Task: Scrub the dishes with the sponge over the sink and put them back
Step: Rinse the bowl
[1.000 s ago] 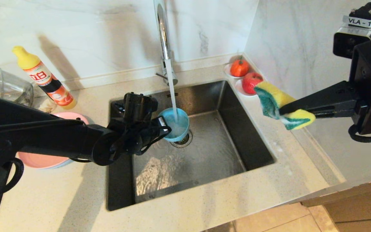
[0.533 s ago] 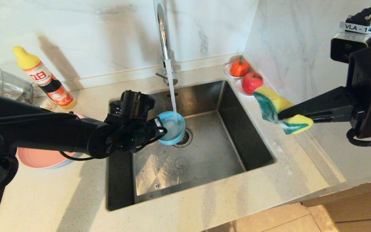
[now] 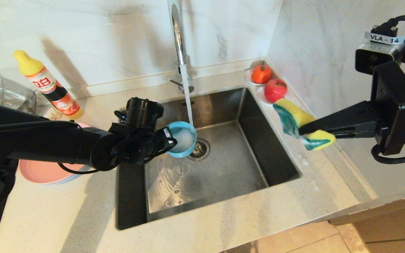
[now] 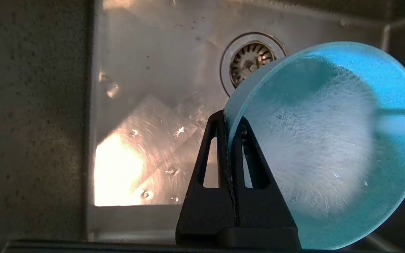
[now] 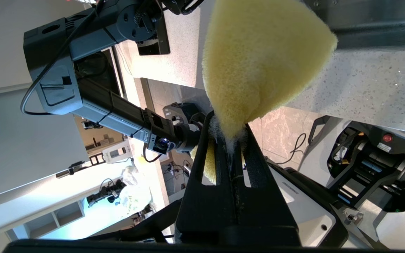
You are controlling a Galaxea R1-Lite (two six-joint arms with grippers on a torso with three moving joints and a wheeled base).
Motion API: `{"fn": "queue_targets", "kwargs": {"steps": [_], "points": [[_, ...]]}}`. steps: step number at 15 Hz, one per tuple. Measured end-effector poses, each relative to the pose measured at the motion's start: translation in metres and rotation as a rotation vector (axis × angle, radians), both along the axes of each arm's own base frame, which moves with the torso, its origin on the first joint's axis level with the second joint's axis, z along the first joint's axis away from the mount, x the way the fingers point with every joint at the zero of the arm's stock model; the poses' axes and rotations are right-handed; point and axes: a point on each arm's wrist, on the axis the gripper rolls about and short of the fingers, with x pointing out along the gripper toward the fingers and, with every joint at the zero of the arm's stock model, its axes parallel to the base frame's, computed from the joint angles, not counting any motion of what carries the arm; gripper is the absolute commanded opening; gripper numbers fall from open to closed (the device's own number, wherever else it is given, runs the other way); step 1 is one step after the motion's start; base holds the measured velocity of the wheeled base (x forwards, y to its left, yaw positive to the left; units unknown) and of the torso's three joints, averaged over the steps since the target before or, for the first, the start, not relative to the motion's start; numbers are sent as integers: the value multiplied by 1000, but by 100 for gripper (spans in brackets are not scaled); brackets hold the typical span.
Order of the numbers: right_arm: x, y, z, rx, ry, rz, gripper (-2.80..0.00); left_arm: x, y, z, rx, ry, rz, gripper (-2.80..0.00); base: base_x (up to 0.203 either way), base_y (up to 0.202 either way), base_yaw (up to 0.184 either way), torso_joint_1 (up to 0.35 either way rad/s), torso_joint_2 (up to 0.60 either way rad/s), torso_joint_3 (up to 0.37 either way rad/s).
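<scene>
Since a second ago the bowl (image 3: 181,139) has slid left and tipped up under the stream, and the sponge (image 3: 299,123) has drifted left and a touch lower.

Far left on the table (image 3: 65,211), a clear jug (image 3: 11,94) sits by the wall, with a yellow-capped bottle (image 3: 47,86) leaning just beside it. In front of them is the pink plate (image 3: 42,172), half hidden by the left arm, a grey-blue rim showing under it.

Now the left hand (image 3: 166,137) reaches in over the sink (image 3: 223,168), fingers clamped together on the bowl's rim; the wrist view shows the rim pinched between them. It holds the bowl tilted on edge above the basin floor, next to the drain (image 3: 199,149), its inside white with foam. Water runs from the faucet (image 3: 178,42) straight into it, and the sink floor is wet.

Moving right, two red fruits (image 3: 274,89) on small dishes sit in the back corner of the table. Just in front of them the right hand (image 3: 302,129) hangs above the sink's right edge, fingers squeezed shut on the sponge, which is bent over the tips, green layer facing the sink, well apart from the bowl.
</scene>
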Motion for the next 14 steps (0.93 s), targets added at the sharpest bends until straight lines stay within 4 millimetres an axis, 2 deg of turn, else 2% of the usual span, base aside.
{"fn": "queue_targets", "kwargs": {"steps": [10,14], "points": [[-3,-1,1,5,-4,1,-280,-12,8,-6,39,27,-5,-280,0,0,0,0,0,0],[-5,-2,1,3,0,-1,-280,-19,15,3,74,-30,72,-280,0,0,0,0,0,0]]}}
